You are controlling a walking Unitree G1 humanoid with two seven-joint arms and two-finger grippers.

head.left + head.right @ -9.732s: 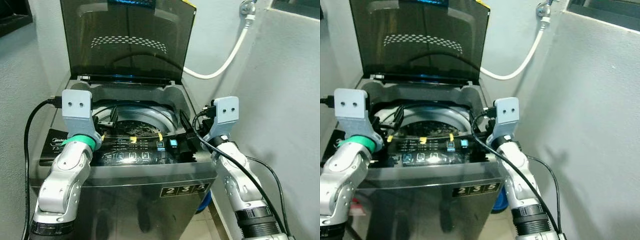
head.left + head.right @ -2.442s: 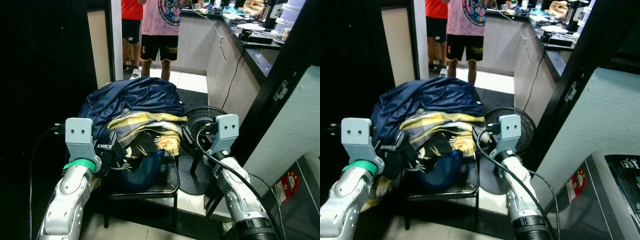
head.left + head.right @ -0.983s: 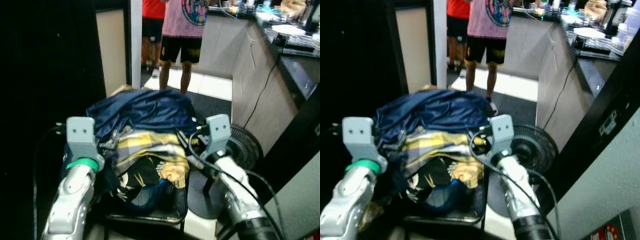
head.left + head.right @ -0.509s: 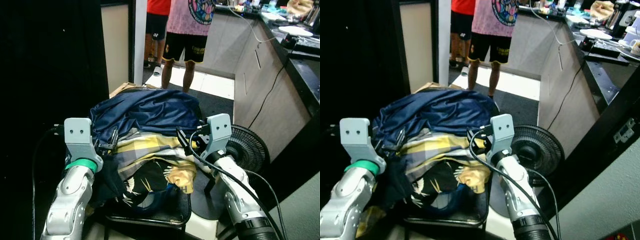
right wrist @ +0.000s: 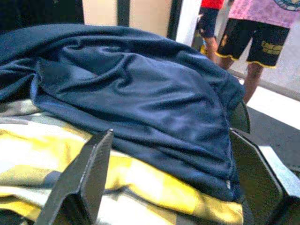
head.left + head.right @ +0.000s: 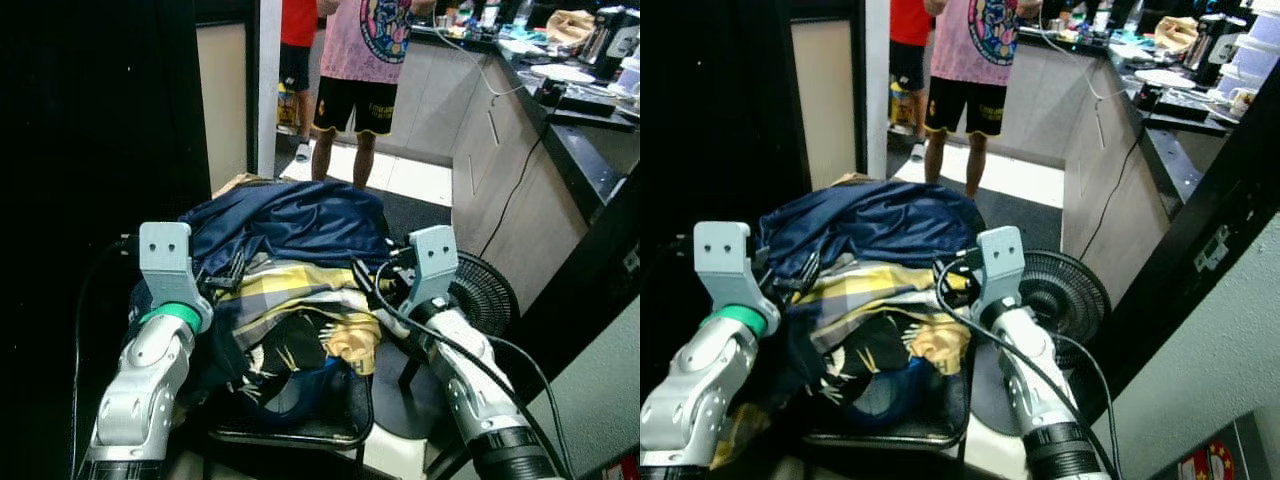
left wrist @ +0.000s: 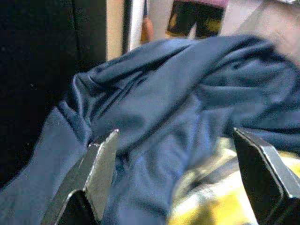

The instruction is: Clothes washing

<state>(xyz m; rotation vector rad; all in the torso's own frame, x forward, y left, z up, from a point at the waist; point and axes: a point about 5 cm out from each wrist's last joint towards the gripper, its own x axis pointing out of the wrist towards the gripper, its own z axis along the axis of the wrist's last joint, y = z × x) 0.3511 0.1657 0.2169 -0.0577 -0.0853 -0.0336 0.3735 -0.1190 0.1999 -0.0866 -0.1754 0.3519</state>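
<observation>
Laundry pile (image 6: 290,280): heaped on a black chair (image 6: 352,415) right before the robot; a navy garment (image 6: 295,220) lies on top and toward the back, a yellow plaid cloth (image 6: 290,295) under it, a dark patterned piece (image 6: 290,350) hanging down the front.
Left hand (image 7: 176,173): fingers spread wide, holding nothing, at the left flank of the pile, aimed into folds of the navy garment.
Right hand (image 5: 171,176): also spread wide and empty, at the right flank, looking across the plaid cloth to the navy garment above it.
Step in hand: by my reading, closing in on the pile from both sides to gather clothes for the washer; nothing is gripped yet.
How to do it well: push each hand deep enough that the fingers close over a thick fold, not a single slippery layer. The navy fabric looks slick and may slide out of a shallow pinch. Taking the navy garment and plaid cloth together from both flanks should lift more at once, but the hanging front piece could drag or snag on the chair edge, so lift straight up first.
Surroundings: a floor fan (image 6: 480,300) stands just right of the chair, near the right arm; keep the elbow off it. Two people (image 6: 375,60) stand in the doorway beyond, well apart from the pile. A kitchen surface (image 6: 590,130) runs along the right.
</observation>
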